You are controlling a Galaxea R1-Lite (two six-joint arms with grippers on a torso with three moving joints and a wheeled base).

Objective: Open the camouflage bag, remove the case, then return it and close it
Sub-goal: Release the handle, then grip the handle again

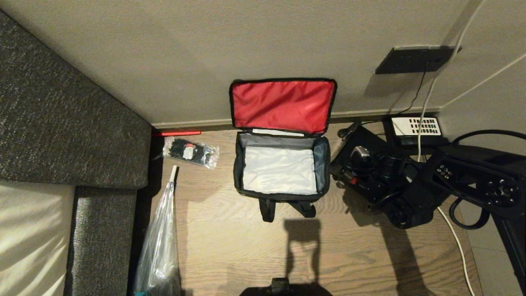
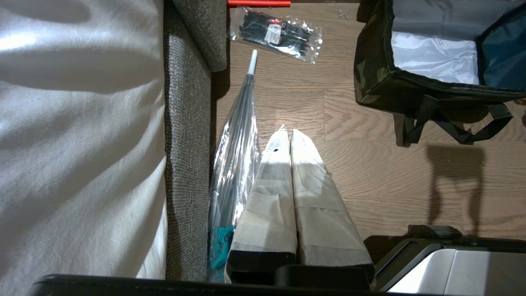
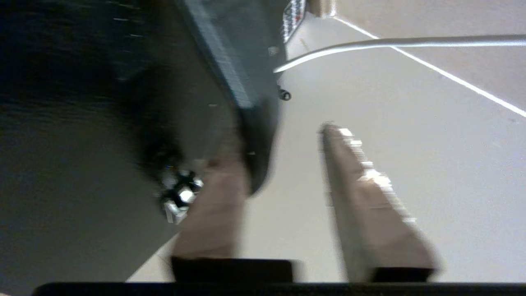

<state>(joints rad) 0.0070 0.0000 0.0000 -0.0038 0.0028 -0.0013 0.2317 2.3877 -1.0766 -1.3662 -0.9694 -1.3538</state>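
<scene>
One end effector, your right, stood parted and empty; the camouflage bag lay open, emptied for repacking.

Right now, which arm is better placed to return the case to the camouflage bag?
Right: the right end effector, open, is beside the case; the left end effector, shut, is to the left of the bag.
</scene>
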